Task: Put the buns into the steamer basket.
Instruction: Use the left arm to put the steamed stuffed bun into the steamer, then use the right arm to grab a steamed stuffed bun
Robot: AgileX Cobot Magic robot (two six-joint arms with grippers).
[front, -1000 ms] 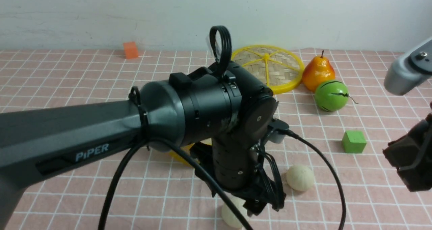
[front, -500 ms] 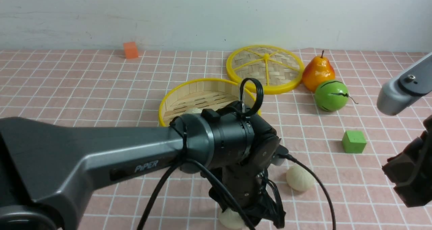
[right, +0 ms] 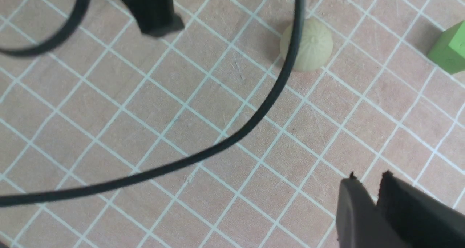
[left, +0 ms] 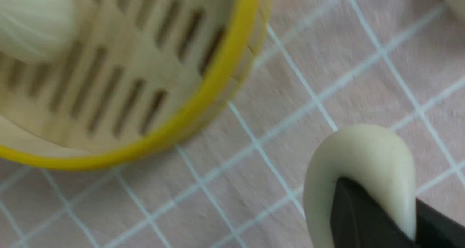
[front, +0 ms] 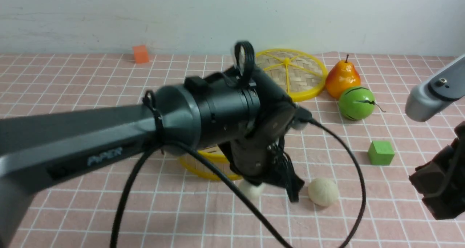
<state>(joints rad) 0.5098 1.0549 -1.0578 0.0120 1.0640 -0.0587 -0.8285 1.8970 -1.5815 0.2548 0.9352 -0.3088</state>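
Observation:
My left gripper (left: 381, 195) is shut on a cream bun (left: 359, 153), which bulges squashed between the black fingers. In the front view this bun (front: 250, 190) hangs just off the cloth, beside the near rim of the steamer basket (front: 203, 168), most of which my left arm hides. A second bun (left: 32, 19) lies inside the steamer basket (left: 221, 91) on its slatted floor. A third bun (front: 323, 192) rests on the cloth to the right, also in the right wrist view (right: 308, 44). My right gripper (right: 367, 179) hovers at the right edge with a narrow gap, holding nothing.
The flat woven lid (front: 294, 73) lies behind the basket. A pear (front: 342, 78) and a green striped fruit (front: 356, 103) sit at the back right. A green cube (front: 380, 152) is near my right arm, an orange cube (front: 140, 54) by the wall. The left arm's cable (right: 254, 128) loops over the cloth.
My left gripper dropped onto the near bun, shut on it, and has lifted it up toward the basket. The right arm barely moved.

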